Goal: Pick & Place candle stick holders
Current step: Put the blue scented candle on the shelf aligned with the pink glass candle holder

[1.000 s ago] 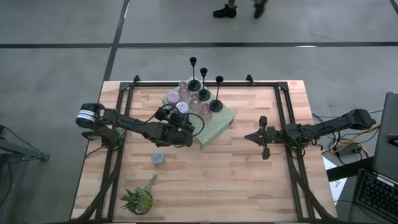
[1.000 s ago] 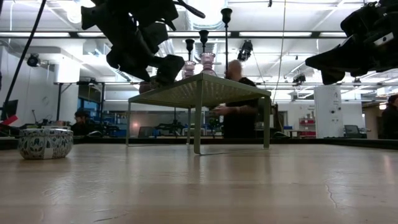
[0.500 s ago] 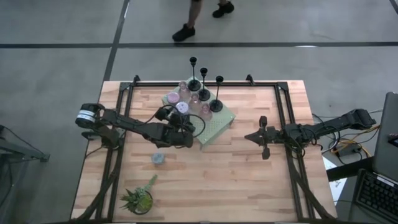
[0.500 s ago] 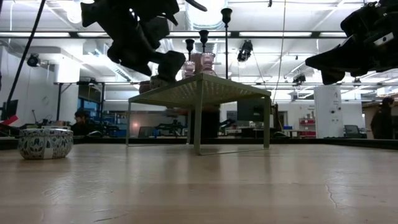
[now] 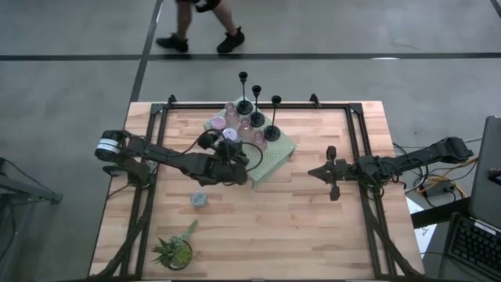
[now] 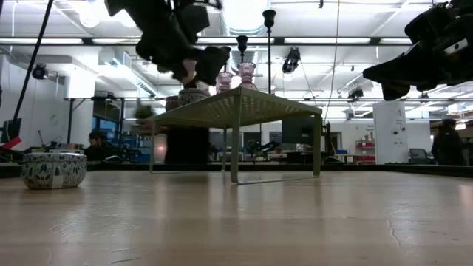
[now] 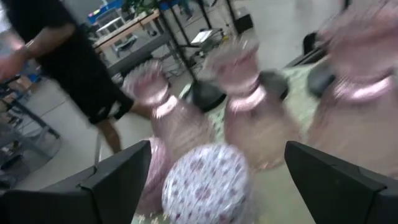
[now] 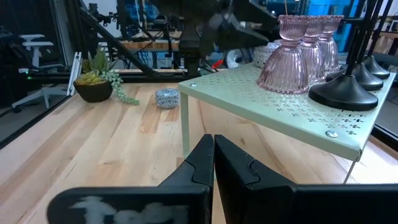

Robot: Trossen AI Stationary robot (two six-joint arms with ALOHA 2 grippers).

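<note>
My left gripper (image 7: 205, 180), wide open, empty, draws away from a patterned cup (image 7: 205, 186); probably mid-task. My right gripper (image 8: 213, 155) waits closed.

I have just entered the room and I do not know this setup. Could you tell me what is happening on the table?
The left gripper is at the green perforated stand, its fingers open as it draws away from a small patterned round cup on the stand's edge. Pink glass holders and black candle stick holders stand on the same stand. Another small cup and a potted plant sit on the wooden table. The right gripper waits shut, off to the stand's side.
</note>
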